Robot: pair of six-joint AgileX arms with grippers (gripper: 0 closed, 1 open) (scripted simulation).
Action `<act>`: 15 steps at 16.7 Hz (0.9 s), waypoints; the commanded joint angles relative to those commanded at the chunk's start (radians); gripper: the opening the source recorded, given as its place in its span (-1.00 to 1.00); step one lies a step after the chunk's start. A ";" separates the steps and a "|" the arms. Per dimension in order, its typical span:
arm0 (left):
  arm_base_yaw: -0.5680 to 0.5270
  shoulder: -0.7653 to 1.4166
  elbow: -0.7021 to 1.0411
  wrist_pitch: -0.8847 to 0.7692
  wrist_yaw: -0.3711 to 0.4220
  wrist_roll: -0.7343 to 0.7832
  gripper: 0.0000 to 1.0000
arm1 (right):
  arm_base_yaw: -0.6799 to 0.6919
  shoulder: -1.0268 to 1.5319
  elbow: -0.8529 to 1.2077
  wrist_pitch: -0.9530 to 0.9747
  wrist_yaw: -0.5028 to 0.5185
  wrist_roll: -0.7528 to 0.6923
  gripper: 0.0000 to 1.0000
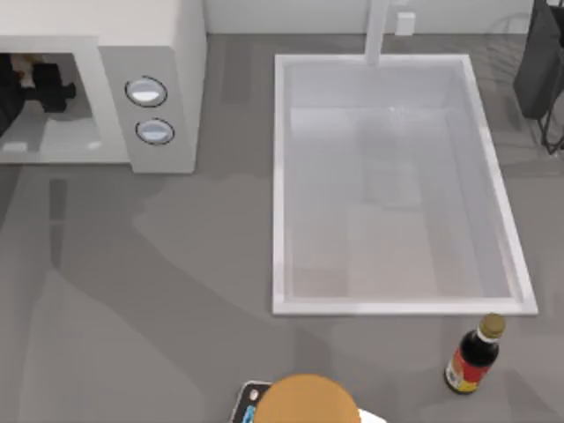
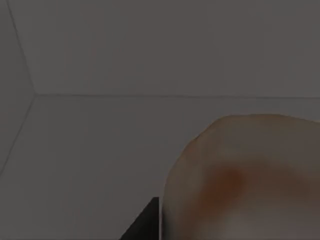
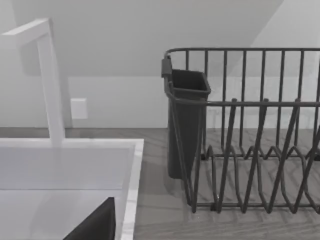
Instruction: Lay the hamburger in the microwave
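Closest to us along the table's front edge sit one big tan dome (image 1: 304,401) and, to its right, one dark sauce bottle (image 1: 474,354) standing upright. Neither touches the other. Beyond them lies the single white sink (image 1: 282,176), with one tap (image 1: 377,31) at its far rim.

Farther back on the left stands the one microwave (image 1: 150,35), with its two round knobs (image 1: 146,91) one above the other beside the open cavity. Our left gripper (image 1: 35,88) is reached well inside that cavity. From its wrist, the one hamburger (image 2: 240,175) looms right up against the camera, above the pale cavity floor with the back wall behind it. We cannot tell whether the jaws are pinching it or have let go.

The hamburger looks light and soft, probably a squashy wrapped lump that dents easily. We judge a gentle hold across its rounded middle to be best, with a low, easy release so it does not roll.

Our right gripper (image 3: 95,225) is parked near the sink's far right corner, and we cannot tell its state either. It faces one dark wire dish rack (image 3: 260,150) with one cutlery cup (image 3: 187,125) hung on its end.
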 joint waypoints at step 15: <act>0.000 0.000 0.000 0.000 0.000 0.000 0.96 | 0.000 0.000 0.000 0.000 0.000 0.000 1.00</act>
